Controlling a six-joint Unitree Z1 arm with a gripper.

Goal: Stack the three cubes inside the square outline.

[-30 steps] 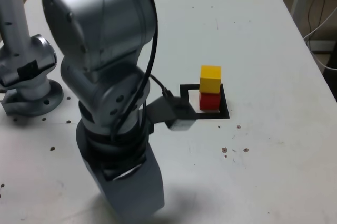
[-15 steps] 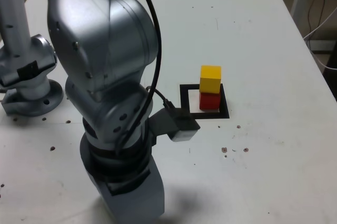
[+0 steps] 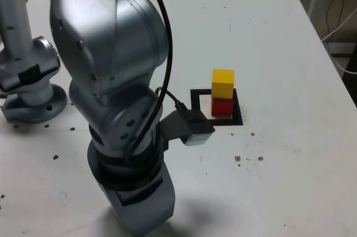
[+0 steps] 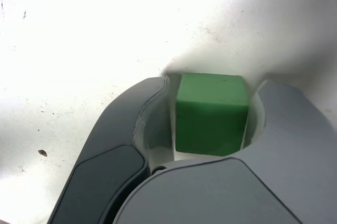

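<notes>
The green cube (image 4: 210,113) fills the gap between the two grey jaws of my gripper (image 4: 213,83), which press on both its sides above the white table; it is shut on the cube. In the exterior view the arm's bulk hides the green cube and the fingertips. The yellow cube (image 3: 223,82) rests on the red cube (image 3: 222,106) inside the square outline (image 3: 194,102), at that view's right of the arm. The wrist camera box (image 3: 196,131) hangs just short of the outline's near left corner.
The arm's round base (image 3: 30,89) stands at the exterior view's left. The white table (image 3: 279,47) carries small brown specks (image 3: 238,159) near the outline. Cables (image 3: 340,25) hang beyond the table's right edge.
The arm's upper body has swung toward the exterior view's right and settled lower, and the wrist camera box has shifted slightly right. The yellow-on-red stack has not moved.
</notes>
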